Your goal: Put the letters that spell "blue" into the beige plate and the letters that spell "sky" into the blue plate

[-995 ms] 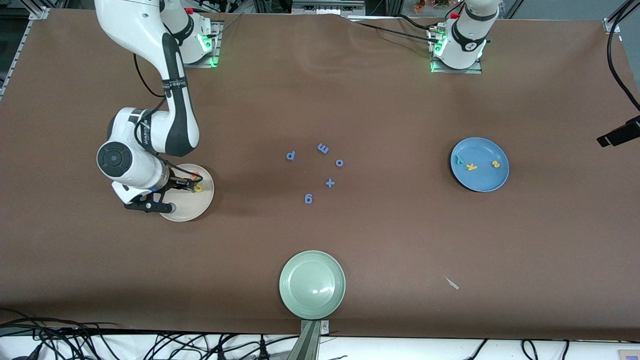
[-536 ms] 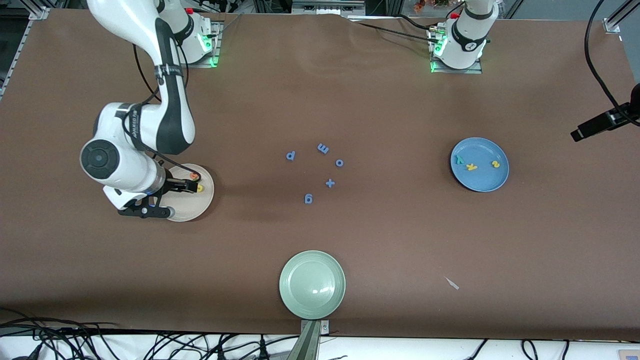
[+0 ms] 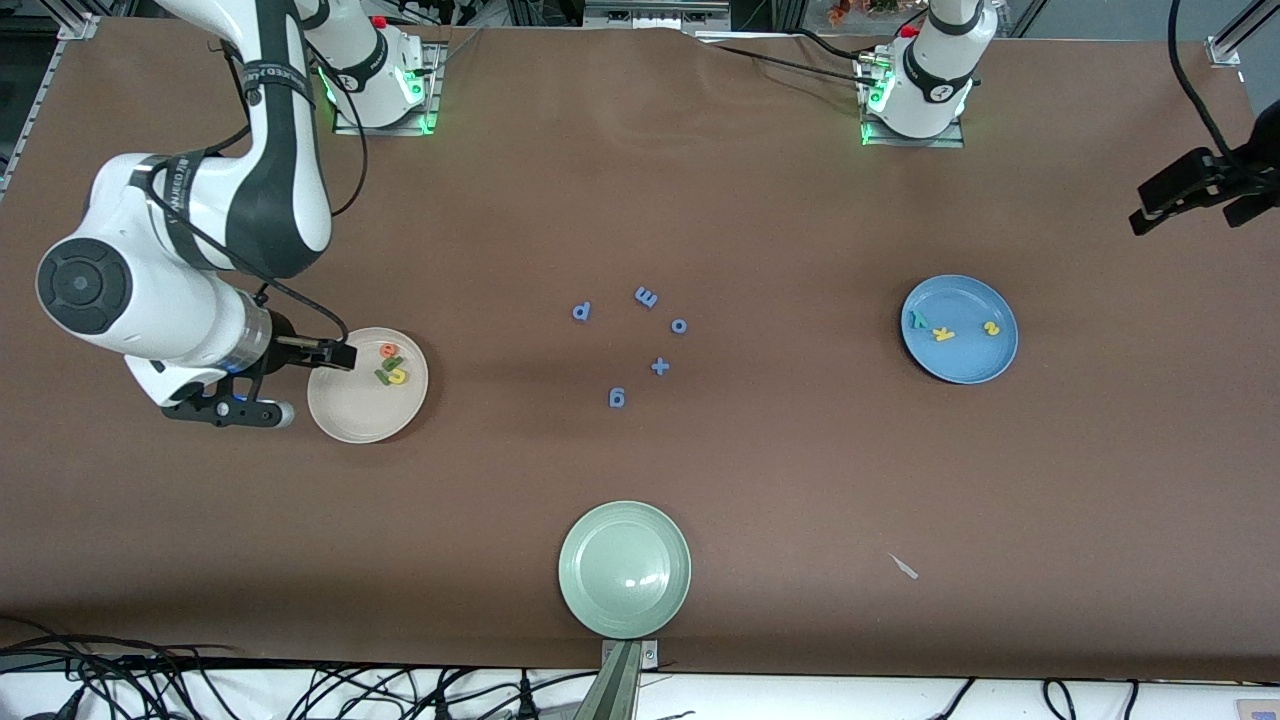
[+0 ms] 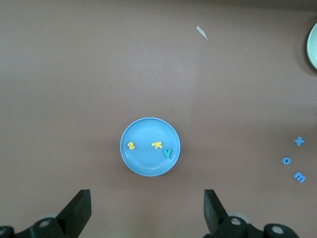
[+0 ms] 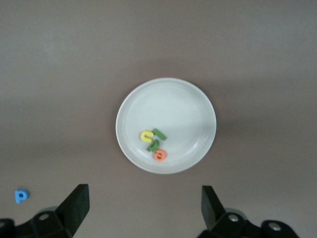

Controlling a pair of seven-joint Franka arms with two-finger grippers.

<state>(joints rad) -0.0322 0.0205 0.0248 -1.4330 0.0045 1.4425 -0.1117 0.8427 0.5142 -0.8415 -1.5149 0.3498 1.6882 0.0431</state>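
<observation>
Brown surface (image 3: 760,180), two arm bases along its edge farthest from the front camera.

Beige plate (image 3: 352,415) toward the right arm's end. In it, bunched together near the rim: orange e (image 3: 389,350), yellow u (image 3: 399,376), two green pieces (image 3: 384,371) close together; which is the b and which the l not readable from the front view. Same cluster in the right wrist view: yellow u (image 5: 147,135), green pieces (image 5: 155,140), orange e (image 5: 159,155), all touching or nearly so.

Right pincer (image 3: 335,355) up in the air over the beige plate's rim, fingers spread wide, nothing between them. Only the two dark fingertips (image 5: 74,206) showing at the edge of its wrist view, rest cut off.

Blue plate (image 3: 960,365) toward the left arm's end, holding teal y (image 3: 918,320), yellow k (image 3: 943,334), yellow s (image 3: 991,327), each lying apart from the others.

Left pincer (image 4: 146,210) raised high over the surface near the blue plate, spread, empty; mostly cut off at the front view's edge, only dark parts visible there.

Mid-surface: loose blue letters and plus sign (image 3: 659,366), between the two plates. Pale green plate (image 3: 624,569) nearest the front camera. Small pale scrap (image 3: 905,567) beside it, toward the left arm's end; nature unclear.
</observation>
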